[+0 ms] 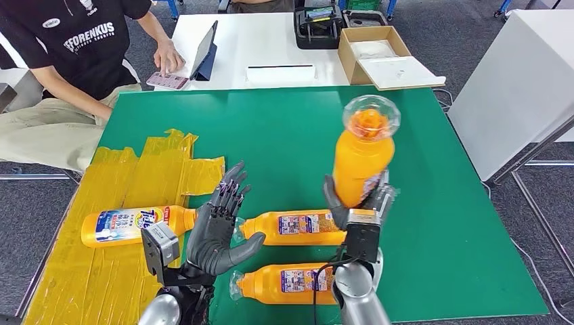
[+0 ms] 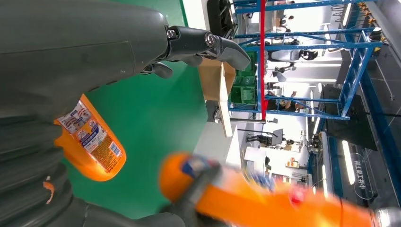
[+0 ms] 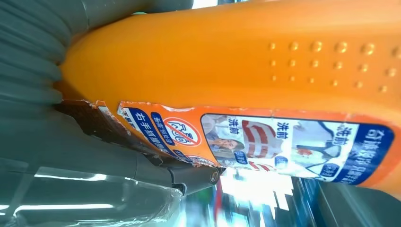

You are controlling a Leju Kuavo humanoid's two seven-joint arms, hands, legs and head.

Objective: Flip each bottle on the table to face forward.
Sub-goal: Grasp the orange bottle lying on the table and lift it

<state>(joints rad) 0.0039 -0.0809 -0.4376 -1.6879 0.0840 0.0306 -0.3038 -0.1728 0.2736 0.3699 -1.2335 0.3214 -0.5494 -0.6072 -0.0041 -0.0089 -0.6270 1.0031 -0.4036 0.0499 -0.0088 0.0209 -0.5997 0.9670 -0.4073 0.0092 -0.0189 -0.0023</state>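
My right hand (image 1: 359, 206) grips an orange bottle (image 1: 363, 152) by its lower body and holds it upright above the green table (image 1: 291, 128), clear cap up. The right wrist view has that bottle (image 3: 236, 71) close up, back label showing. Three more orange bottles lie on their sides: one with a Tide front label (image 1: 139, 225) on the yellow tape at left, one (image 1: 294, 227) in the middle and one (image 1: 288, 284) nearest me, both showing back labels. My left hand (image 1: 220, 230) hovers with fingers spread between the left and middle bottles, holding nothing. One lying bottle (image 2: 92, 142) shows beside it.
A person (image 1: 74, 61) sits at the far left by a white table (image 1: 271, 47) with a tablet (image 1: 205, 51), phone (image 1: 166, 80) and open cardboard box (image 1: 382, 54). Yellow tape (image 1: 128, 203) covers the green table's left part. A white cabinet (image 1: 514, 88) stands right.
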